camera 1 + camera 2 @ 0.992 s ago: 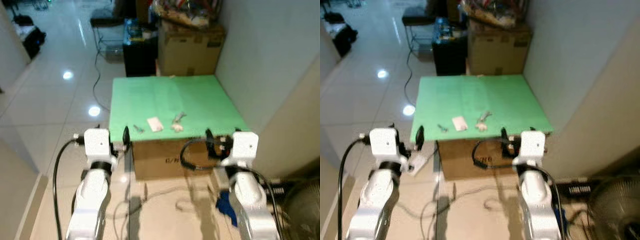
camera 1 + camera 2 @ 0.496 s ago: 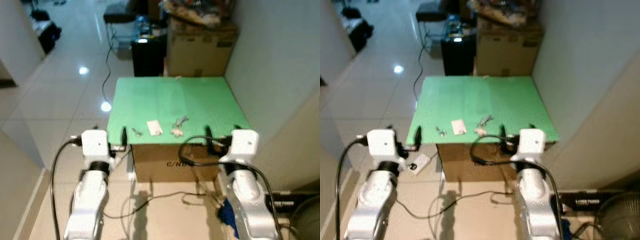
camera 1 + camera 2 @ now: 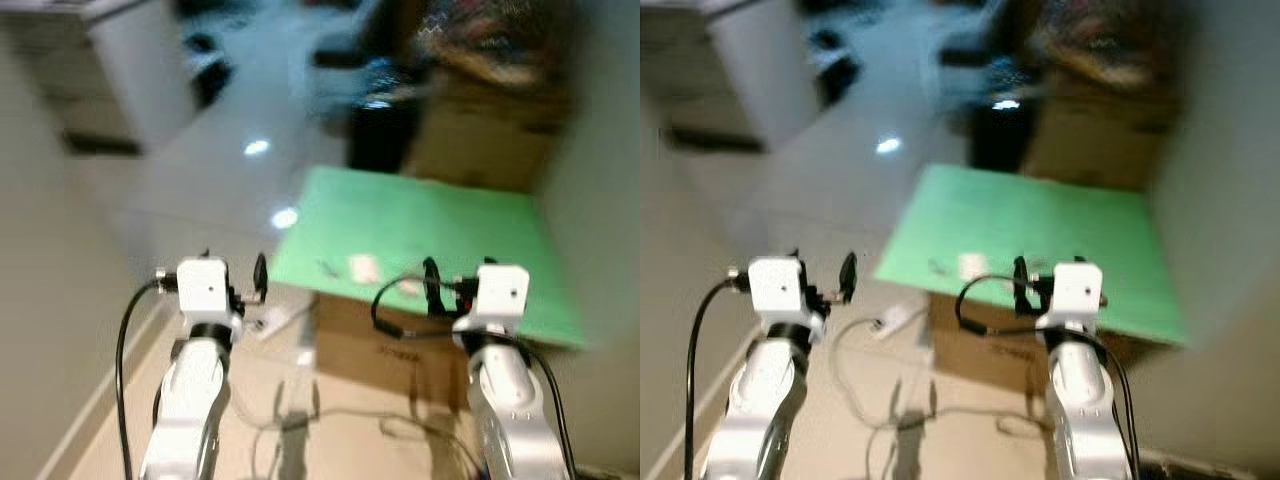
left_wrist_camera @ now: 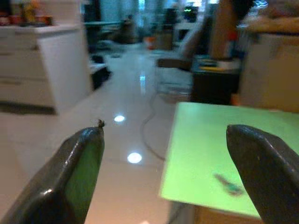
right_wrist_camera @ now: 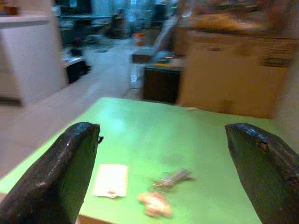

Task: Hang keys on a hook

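The head views are blurred, so it seems the robot is walking or turning, not yet working at the bench [image 3: 470, 220]. Both arms are held forward and level, probably as a ready posture for the approach.

The keys [image 5: 170, 177] lie flat on the green top of the bench, near its front edge, with a small pale tag-like piece [image 5: 154, 204] just beside them toward the robot. A white card [image 5: 111, 180] lies a little apart from them on the same surface, and another small dark object [image 4: 227, 184], too blurred to identify, lies farther toward the left side. They are loose on the top, so I judge that nothing is picked up yet. I cannot make out any hook.

The right pincer [image 5: 170, 170] has its two fingers wide apart and holds nothing. In the right wrist view the keys are between the two fingers and ahead of them, at about 12 o'clock from the pincer, not touching. In the head view this pincer [image 3: 432, 285] stands at the front edge of the bench.

The left pincer [image 4: 180, 172] is also spread open and empty. It [image 3: 259, 280] is beside the left front corner of the bench, over the floor [image 3: 200, 220], and the keys lie at about 2 o'clock from it, well apart.
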Robot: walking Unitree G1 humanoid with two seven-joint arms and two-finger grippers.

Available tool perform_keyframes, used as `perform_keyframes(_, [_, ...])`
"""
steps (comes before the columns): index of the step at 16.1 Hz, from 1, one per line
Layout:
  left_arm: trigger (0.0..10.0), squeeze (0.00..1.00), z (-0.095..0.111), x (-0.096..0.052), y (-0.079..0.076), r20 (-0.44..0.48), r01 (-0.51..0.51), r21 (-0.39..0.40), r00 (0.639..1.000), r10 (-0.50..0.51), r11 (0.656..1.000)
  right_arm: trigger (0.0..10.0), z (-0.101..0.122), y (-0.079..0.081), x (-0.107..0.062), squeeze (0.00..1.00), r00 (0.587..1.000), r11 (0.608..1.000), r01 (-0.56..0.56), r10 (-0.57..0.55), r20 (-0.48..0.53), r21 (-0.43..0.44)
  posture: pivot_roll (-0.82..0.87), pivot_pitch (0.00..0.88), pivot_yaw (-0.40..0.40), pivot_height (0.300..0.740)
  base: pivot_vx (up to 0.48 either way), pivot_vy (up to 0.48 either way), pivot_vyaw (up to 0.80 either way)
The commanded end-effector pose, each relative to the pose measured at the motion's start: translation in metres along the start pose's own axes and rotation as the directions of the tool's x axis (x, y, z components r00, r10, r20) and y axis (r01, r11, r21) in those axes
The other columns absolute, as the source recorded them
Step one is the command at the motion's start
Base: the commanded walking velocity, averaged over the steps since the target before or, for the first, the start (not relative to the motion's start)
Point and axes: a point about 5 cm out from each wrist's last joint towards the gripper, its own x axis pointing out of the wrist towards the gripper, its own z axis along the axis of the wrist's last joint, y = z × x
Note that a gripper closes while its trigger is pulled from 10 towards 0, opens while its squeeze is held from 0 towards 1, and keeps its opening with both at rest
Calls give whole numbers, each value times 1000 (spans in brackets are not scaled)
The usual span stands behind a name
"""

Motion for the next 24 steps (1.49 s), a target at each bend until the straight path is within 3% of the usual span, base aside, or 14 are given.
perform_keyframes(1, [10000,0,4,47,7,-55,97,75,994,-93,992,10000,-14,23,57,0,979,982,-174,164,-125,-76,62,18,-98,740,330,-345,0])
perform_keyframes(6, [10000,0,4,45,3,-49,123,72,992,-120,990,10000,-16,23,57,0,976,982,-177,166,-143,-67,59,34,-98,740,335,-271,-233])
perform_keyframes(12, [10000,0,3,47,-2,-64,146,86,988,-141,985,10000,-17,22,53,0,977,982,-173,162,-137,-71,47,56,-91,740,0,0,-246])
perform_keyframes(16, [10000,0,5,48,5,-49,122,84,992,-118,989,10000,-18,21,52,0,977,981,-176,164,-139,-78,41,58,-94,740,0,0,0])
perform_keyframes(24, [10000,0,8,47,1,-27,144,65,989,-143,987,10000,-18,22,53,0,975,980,-184,171,-143,-79,45,62,-100,740,477,0,0])
